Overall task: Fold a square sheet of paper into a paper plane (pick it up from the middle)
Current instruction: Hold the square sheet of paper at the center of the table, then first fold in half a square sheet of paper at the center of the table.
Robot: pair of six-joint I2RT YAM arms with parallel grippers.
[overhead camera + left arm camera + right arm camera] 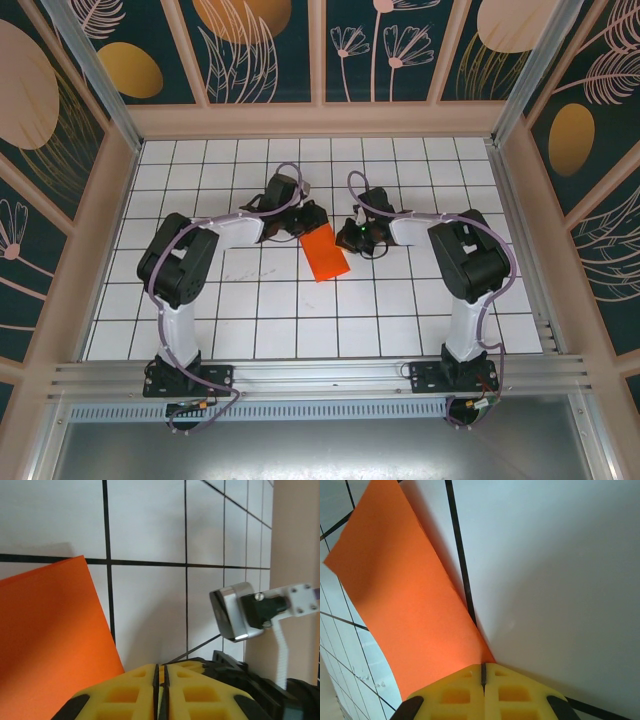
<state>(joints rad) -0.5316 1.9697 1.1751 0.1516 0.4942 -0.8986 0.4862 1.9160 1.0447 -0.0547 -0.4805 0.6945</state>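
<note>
The square sheet of paper point(325, 257) is bright orange-red and lies as a narrow oblong on the white gridded table point(250, 320), between the two grippers. My right gripper point(350, 238) is at its far right corner. In the right wrist view the yellow fingers point(483, 669) are shut on the sheet's point(405, 590) tapering end, which rises off the table and casts a shadow. My left gripper point(312, 225) is at the sheet's far left edge. Its fingers point(161, 672) stand a thin slit apart with nothing between them, and the sheet point(45, 640) lies just on their near side. The paper plane is out of view.
The right arm's silver wrist camera point(235, 612) hangs close to my left fingers. Wooden walls point(120, 200) close in the table on the left, right and far sides. An aluminium rail point(320, 375) carrying both arm bases runs along the near edge.
</note>
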